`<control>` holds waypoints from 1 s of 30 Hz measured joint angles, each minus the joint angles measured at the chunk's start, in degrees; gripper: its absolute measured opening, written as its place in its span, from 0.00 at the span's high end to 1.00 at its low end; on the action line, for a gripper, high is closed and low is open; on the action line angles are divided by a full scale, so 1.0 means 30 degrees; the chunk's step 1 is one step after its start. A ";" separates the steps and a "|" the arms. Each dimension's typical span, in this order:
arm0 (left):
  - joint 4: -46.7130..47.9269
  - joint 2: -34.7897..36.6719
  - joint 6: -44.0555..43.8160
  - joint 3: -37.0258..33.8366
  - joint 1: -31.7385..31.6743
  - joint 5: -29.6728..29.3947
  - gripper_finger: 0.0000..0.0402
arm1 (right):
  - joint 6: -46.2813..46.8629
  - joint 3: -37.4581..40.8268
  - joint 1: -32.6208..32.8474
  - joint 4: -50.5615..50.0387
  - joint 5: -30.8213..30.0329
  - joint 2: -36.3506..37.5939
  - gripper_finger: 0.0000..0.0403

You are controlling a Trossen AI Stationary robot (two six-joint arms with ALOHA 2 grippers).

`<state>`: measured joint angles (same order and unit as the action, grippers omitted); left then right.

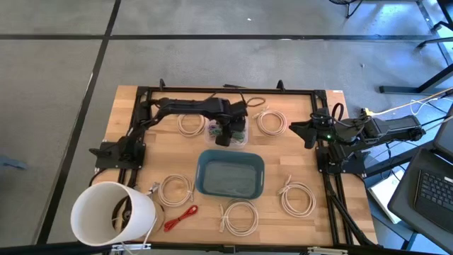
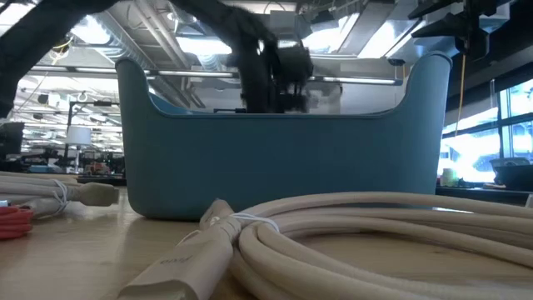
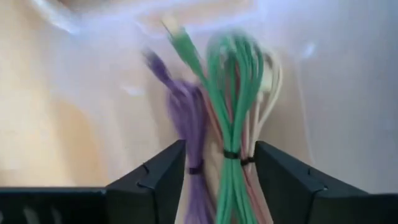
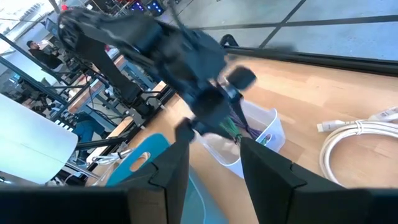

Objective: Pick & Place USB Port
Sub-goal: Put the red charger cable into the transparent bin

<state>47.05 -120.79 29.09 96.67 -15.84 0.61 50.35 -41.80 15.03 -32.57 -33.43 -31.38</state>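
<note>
A clear tub (image 1: 239, 134) stands on the wooden table just beyond the blue bin (image 1: 230, 173). It holds tied cable bundles: purple (image 3: 186, 124), green (image 3: 233, 106), pink and white. Which of them is the USB port, I cannot tell. My left gripper (image 3: 221, 149) points down into the tub, open, with the bundles between its fingers; it shows in the high view as well, left gripper (image 1: 225, 138). My right gripper (image 1: 306, 132) waits at the table's right edge, open and empty, with its fingers (image 4: 171, 168) aimed at the tub (image 4: 264, 134). My left gripper comes at the bundles from above, one finger (image 3: 158, 180) beside the purple bundle and the other beside the pink and white ones (image 3: 252, 158). The fingers lie across the bundles near their black ties. Whether they touch the cables, I cannot tell.
White coiled cables lie around the bin: two at the back (image 1: 191, 124) (image 1: 271, 122) and others in front (image 1: 175, 190) (image 1: 239, 216) (image 1: 299, 198). A red cable (image 1: 180, 218) and a white bucket (image 1: 113, 212) sit at the near left. A black frame rims the table.
</note>
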 joint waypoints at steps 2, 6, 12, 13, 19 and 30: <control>-0.0206 0.1000 -0.0178 0.0011 0.0000 0.0005 0.53 | 0.0000 0.0000 0.0006 0.0004 0.0000 0.0000 0.64; 0.0008 0.3181 -0.0960 0.0011 0.0000 0.0083 0.52 | 0.0000 0.0000 0.0006 0.0005 0.0000 0.0000 0.64; 0.0817 0.7106 -0.2536 0.0018 0.0193 0.0209 0.52 | -0.0061 0.0000 0.0006 0.0004 0.0001 0.0000 0.64; 0.1053 0.7700 -0.2946 0.0018 0.0288 0.0276 0.52 | -0.0156 0.0000 0.0006 0.0004 0.0007 0.0000 0.64; 0.3504 1.0818 -0.6084 0.0047 0.1116 0.2924 0.52 | -0.0415 0.0000 0.0006 0.0012 0.0011 0.0000 0.63; 0.7116 1.4400 -1.2015 -0.1320 0.5156 0.3689 0.52 | -0.0445 0.0000 -0.0001 0.0005 0.0211 0.0000 0.63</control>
<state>68.39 -77.59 -6.95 92.71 -0.37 11.68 49.01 -41.80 15.03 -32.55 -32.80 -31.38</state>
